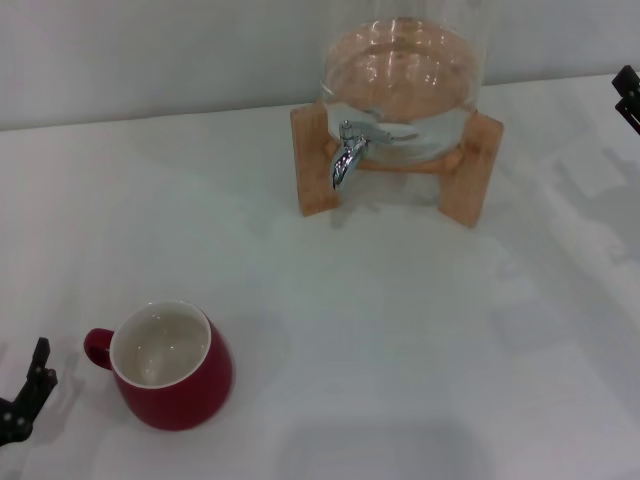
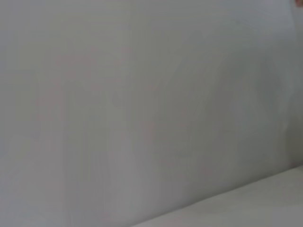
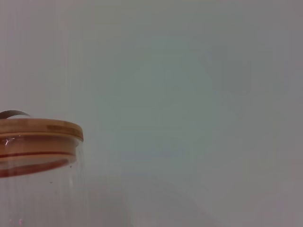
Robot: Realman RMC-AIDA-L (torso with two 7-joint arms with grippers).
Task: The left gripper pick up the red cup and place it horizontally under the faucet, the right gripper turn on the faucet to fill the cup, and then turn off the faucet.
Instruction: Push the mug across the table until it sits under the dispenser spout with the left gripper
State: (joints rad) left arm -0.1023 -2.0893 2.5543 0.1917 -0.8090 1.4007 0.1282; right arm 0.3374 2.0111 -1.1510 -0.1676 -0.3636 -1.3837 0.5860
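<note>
Head view first: you've got the red cup [image 1: 172,366] sitting upright on the white table [image 1: 400,330], down in the near left part, white inside showing and its little loop handle pointing toward the robot's left. The left gripper [image 1: 25,395] only pokes in at the lower left edge, just beside that handle but not touching it; you only see a bit of black claw, so I can't tell how its fingers are set. Well apart from the cup, at the far side of the table, the glass jar [image 1: 400,90] sits in its wooden stand [image 1: 318,165], and the faucet [image 1: 350,150] sticks out the front with its spout pointing down over bare table. The right gripper [image 1: 628,95] is barely in at the far right edge, off to the side of the stand, and you can't tell there either whether it's spread or closed. Left wrist view: pretty much just plain pale wall [image 2: 142,94] with a strip of the table along one corner, nothing of the cup. Right wrist view: you get the jar's wooden lid [image 3: 38,130] with clear glass below it, against the same plain wall.
</note>
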